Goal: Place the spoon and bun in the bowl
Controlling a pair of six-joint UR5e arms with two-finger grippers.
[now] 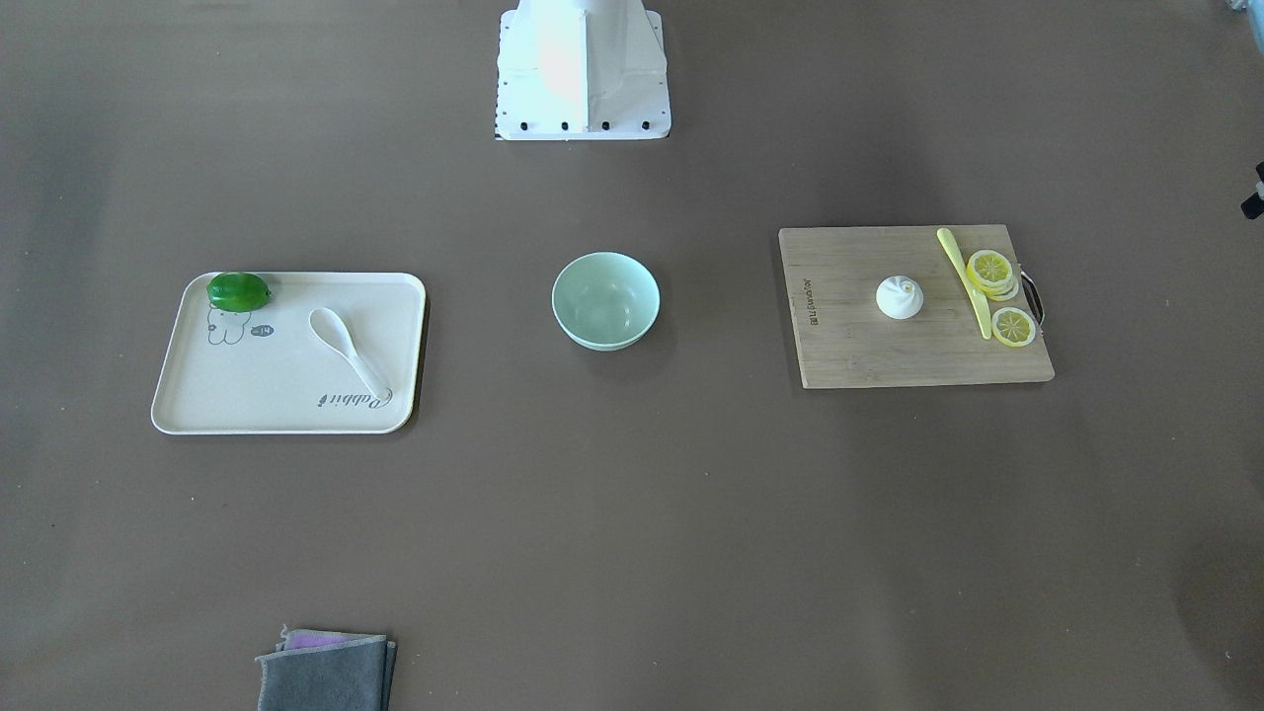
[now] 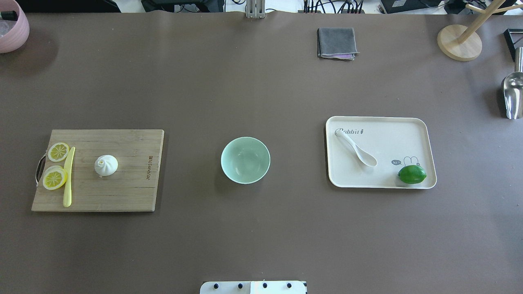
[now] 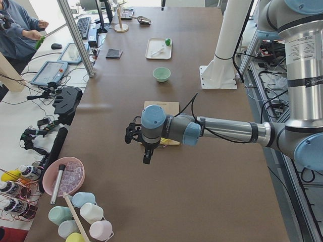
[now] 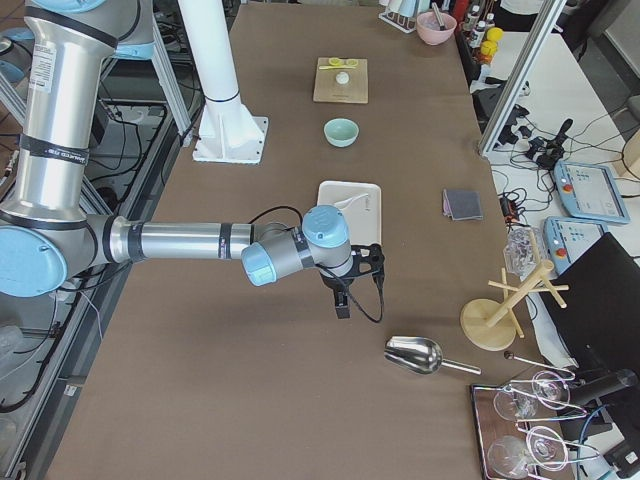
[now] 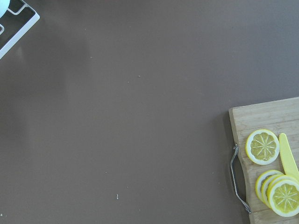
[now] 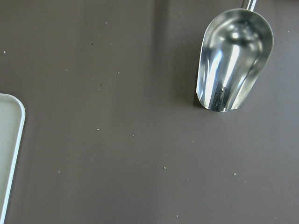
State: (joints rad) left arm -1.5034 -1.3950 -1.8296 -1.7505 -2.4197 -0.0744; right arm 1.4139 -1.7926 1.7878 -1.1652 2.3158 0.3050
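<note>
The mint-green bowl (image 2: pixel 245 160) stands empty at the table's middle, also in the front view (image 1: pixel 605 299). The white spoon (image 2: pixel 356 148) lies on a cream tray (image 2: pixel 384 139) on the right; it also shows in the front view (image 1: pixel 348 349). The white pleated bun (image 2: pixel 106 165) sits on a wooden cutting board (image 2: pixel 122 188) on the left, and in the front view (image 1: pixel 900 297). My left gripper (image 3: pixel 147 153) hovers beyond the board's outer end; my right gripper (image 4: pixel 342 298) hovers past the tray's outer end. Both show only in side views, and both are open.
A green lime (image 2: pixel 412 174) lies on the tray. Lemon slices (image 2: pixel 55 177) and a pale-yellow knife (image 2: pixel 68 176) lie on the board. A folded grey cloth (image 2: pixel 336 43), a metal scoop (image 2: pixel 512 94), a wooden stand (image 2: pixel 459 41) and a pink bowl (image 2: pixel 12 28) sit at the table's edges.
</note>
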